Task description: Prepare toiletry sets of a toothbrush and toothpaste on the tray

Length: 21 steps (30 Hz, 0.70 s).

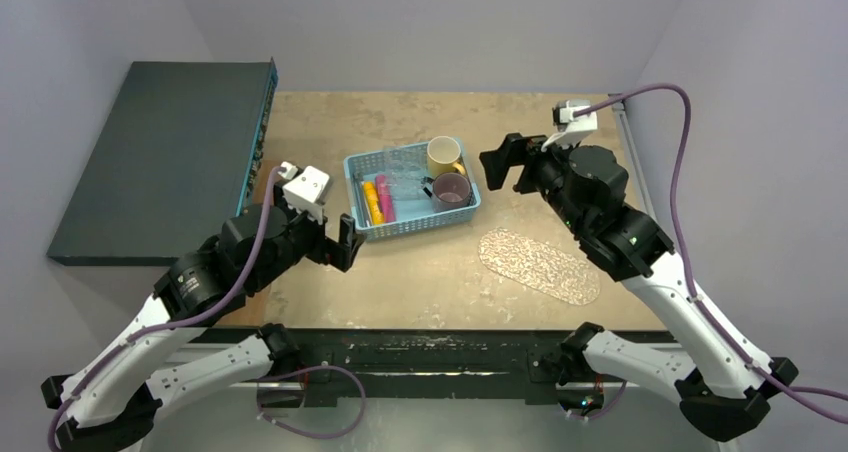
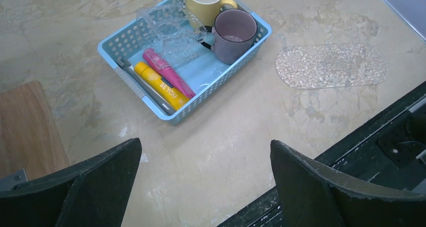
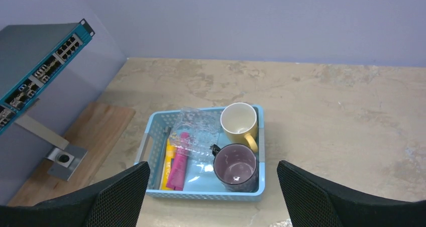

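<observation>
The magenta-pink tube and the yellow-orange tube lie side by side in a light-blue basket. They also show in the left wrist view, pink and yellow. A thin pale toothbrush lies along the basket wall beside the yellow tube; a second one is not clear. The clear glittery tray lies flat on the table right of the basket, bare. My left gripper is open and empty just left of the basket. My right gripper is open and empty right of it.
A yellow mug and a purple mug stand in the basket's right half, and a crumpled clear piece leans inside. A dark network switch on a wooden board fills the left side.
</observation>
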Motion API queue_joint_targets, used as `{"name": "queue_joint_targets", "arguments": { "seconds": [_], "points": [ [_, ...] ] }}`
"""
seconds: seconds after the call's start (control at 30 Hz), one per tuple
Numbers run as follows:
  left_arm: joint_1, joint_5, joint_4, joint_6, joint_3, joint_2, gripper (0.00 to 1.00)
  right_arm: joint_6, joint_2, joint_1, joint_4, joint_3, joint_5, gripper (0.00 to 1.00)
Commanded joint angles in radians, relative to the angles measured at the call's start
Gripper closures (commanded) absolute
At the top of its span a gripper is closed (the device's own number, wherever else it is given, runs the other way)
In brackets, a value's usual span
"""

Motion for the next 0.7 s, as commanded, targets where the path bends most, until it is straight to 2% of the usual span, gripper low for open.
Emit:
{"name": "queue_joint_targets", "arguments": {
  "seconds": [0.0, 0.2, 0.43, 0.67],
  "points": [
    [-0.004, -0.02, 0.038, -0.023, -0.043, -0.026, 0.0, -0.027, 0.026, 0.004, -0.047, 0.055, 0.043, 0.01],
    [-0.004, -0.019, 0.019, -0.026, -0.04, -0.029, 0.0, -0.01, 0.088, 0.003, -0.095, 0.066, 0.062, 0.01],
    [-0.003, -0.04, 0.007, -0.025, -0.044, -0.033, 0.0, -0.028, 0.121, 0.004, -0.054, 0.017, 0.083, 0.01],
    [-0.004, -0.081, -0.024, -0.017, -0.041, -0.02, 0.0, -0.028, 0.226, 0.0, -0.055, 0.031, 0.014, 0.05]
  ]
}}
